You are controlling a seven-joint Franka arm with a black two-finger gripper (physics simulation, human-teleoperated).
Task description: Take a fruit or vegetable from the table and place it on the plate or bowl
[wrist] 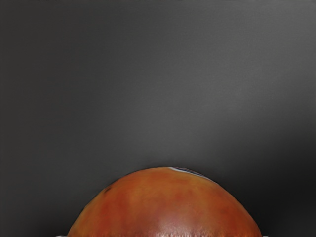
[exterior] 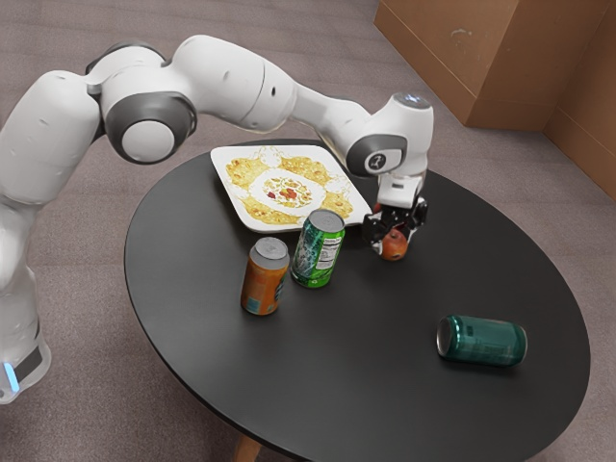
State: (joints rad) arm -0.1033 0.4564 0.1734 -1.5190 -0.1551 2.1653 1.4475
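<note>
Orange-red and glossy, the fruit (wrist: 165, 205) sits right under the hand in the wrist view, its rounded top bulging up against the dark table (wrist: 158, 74). In the exterior view the fruit (exterior: 394, 250) is low over the table (exterior: 385, 395), just off the plate's corner on the exterior view's right, not on the plate. Whether it rests on the tabletop or is a little clear of it cannot be told. The gripper (exterior: 393, 241) points straight down over it, with its black fingers pressed against the fruit from two sides, clamped on it.

Just beside, toward the exterior view's left, lies the plate (exterior: 223, 154), square and white with a yellow pattern and a pale centre. In front of the plate a green can (exterior: 319, 248) stands upright, clear of the plate's edge. An orange can (exterior: 265, 277) stands upright close beside the green one. Well apart, toward the exterior view's right and nearer the table's front edge, a dark green can (exterior: 481, 341) lies on its side.

Above the plate the white arm (exterior: 241, 87) reaches in from the exterior view's left. Brown boxes (exterior: 500, 58) stand on the carpet (exterior: 318, 38) behind the table.
</note>
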